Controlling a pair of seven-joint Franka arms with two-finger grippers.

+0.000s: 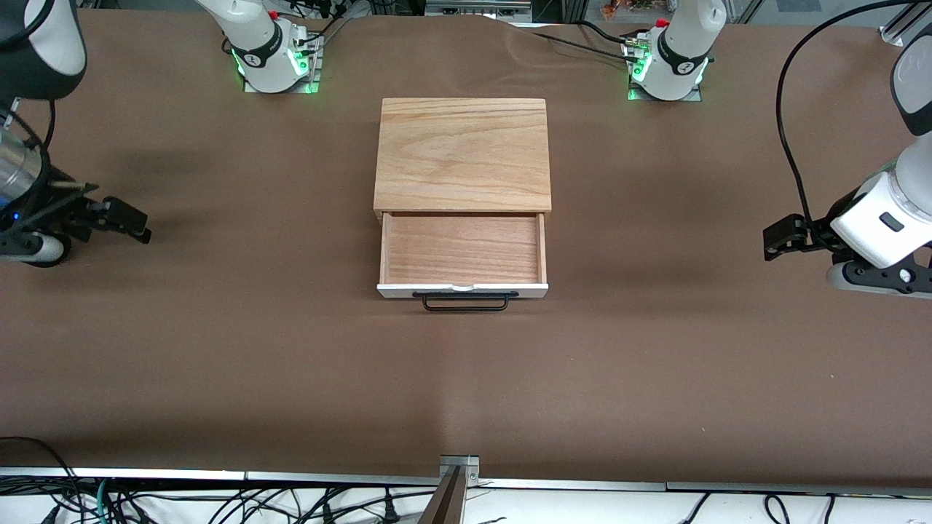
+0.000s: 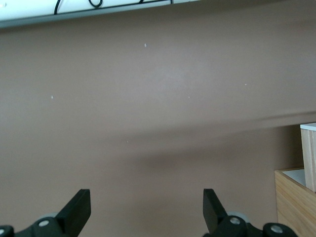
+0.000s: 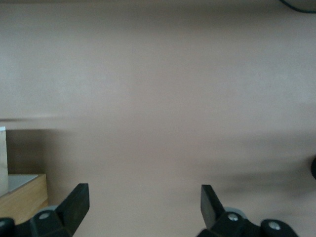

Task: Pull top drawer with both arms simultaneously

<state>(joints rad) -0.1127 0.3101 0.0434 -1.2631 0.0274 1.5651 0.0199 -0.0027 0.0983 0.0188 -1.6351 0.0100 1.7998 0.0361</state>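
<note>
I read the top drawer (image 1: 463, 251) as standing well out of the cabinet (image 1: 462, 153), its light wood floor bare to the camera; white front panel faces the front camera, with the black wire handle (image 1: 466, 300) on it; handle's long axis runs from one arm's end of the worktop (image 1: 218, 364) to the other.

Left gripper (image 1: 773, 240) hangs over bare worktop at the left arm's end, well apart from the drawer; its fingers (image 2: 79, 207) are spread wide with nothing between them; the left wrist view catches only a corner of the drawer and cabinet off to one side of the fingers.

Right gripper (image 1: 135, 222) hangs likewise over bare worktop at the right arm's end; fingers (image 3: 76, 205) spread, empty; a cabinet corner shows off to one side of them.

Judgement: drawer lies between the two grippers, about equally far from each, neither touching the handle; with the drawer this far out I take the pull as largely done. If more travel is wanted, both grippers must come inward to the handle's two ends and pull toward the front camera, across its long axis.
</note>
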